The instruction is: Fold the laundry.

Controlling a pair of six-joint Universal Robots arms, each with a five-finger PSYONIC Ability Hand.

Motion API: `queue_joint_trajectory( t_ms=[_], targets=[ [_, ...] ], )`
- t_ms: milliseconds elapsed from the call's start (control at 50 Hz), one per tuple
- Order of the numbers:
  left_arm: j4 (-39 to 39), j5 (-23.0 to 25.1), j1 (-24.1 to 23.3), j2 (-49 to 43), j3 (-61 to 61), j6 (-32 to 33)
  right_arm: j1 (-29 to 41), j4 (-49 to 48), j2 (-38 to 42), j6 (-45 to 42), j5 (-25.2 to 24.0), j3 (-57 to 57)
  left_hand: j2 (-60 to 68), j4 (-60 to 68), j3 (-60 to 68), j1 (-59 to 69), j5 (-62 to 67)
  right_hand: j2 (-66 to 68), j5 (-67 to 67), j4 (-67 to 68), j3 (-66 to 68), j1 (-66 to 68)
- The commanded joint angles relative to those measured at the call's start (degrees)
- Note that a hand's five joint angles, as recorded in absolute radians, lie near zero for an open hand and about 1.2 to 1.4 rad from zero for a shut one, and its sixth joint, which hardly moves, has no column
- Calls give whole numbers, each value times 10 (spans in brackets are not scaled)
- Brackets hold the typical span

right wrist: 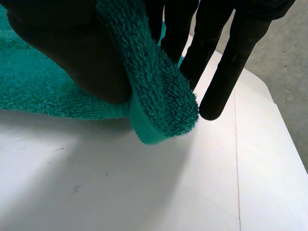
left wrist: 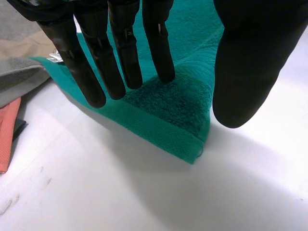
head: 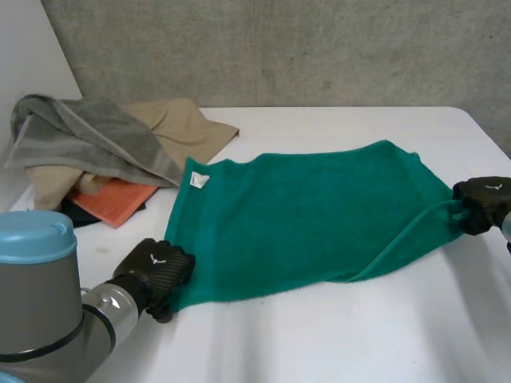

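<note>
A green towel (head: 303,215) lies spread across the middle of the white table (head: 319,335), with a white tag (head: 199,181) at its far left corner. My left hand (head: 156,271) is at the towel's near left corner. In the left wrist view its fingers (left wrist: 120,57) are straight over that corner (left wrist: 173,110) and its thumb (left wrist: 250,62) stands apart, so the hand is open. My right hand (head: 483,203) is at the towel's right end and lifts it slightly. There its thumb (right wrist: 62,48) and fingers pinch the thick towel edge (right wrist: 159,96).
A laundry pile sits at the back left: a grey towel (head: 88,136), a tan cloth (head: 184,128) and an orange cloth (head: 116,199). A concrete wall runs behind the table. Bare table lies in front of the towel.
</note>
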Motion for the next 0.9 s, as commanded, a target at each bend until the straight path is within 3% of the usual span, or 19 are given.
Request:
queue_joint_trajectory(
  t_ms=[20,220,360,420,480,580,680,780,900],
  targets=[
    [39,1,3,-7,-5,-1,0,-11,0,-1,-2,8,56,55,56,56,54,125,135,115,121,150],
    [73,0,0,-68,10,2,-1,-13,-1,-3,-4,16,65,63,64,65,62,125,135,115,121,150],
    [75,1,-4,-97,27,3,0,-12,-6,-4,-5,23,147,146,147,147,144,125,135,115,121,150],
    [78,-1,-10,-100,35,3,-1,-12,-9,-4,-5,25,430,429,430,430,428,125,135,115,121,150],
    [82,-10,-11,-88,46,2,-1,-11,-20,-7,-5,31,436,435,436,436,434,125,135,115,121,150],
    [79,-49,-11,0,50,-1,-2,5,-71,-36,-2,38,436,435,436,436,434,125,135,115,121,150],
    [56,-58,-16,83,54,-3,-4,71,-143,-89,-1,30,436,435,436,436,434,125,135,115,121,150],
    [-41,-57,-17,192,80,0,-18,191,-225,-162,-2,-12,436,435,436,436,434,125,135,115,121,150],
    [-148,-56,-11,209,155,0,-45,317,-264,-226,0,-91,436,435,436,436,434,125,135,115,121,150]
  ],
)
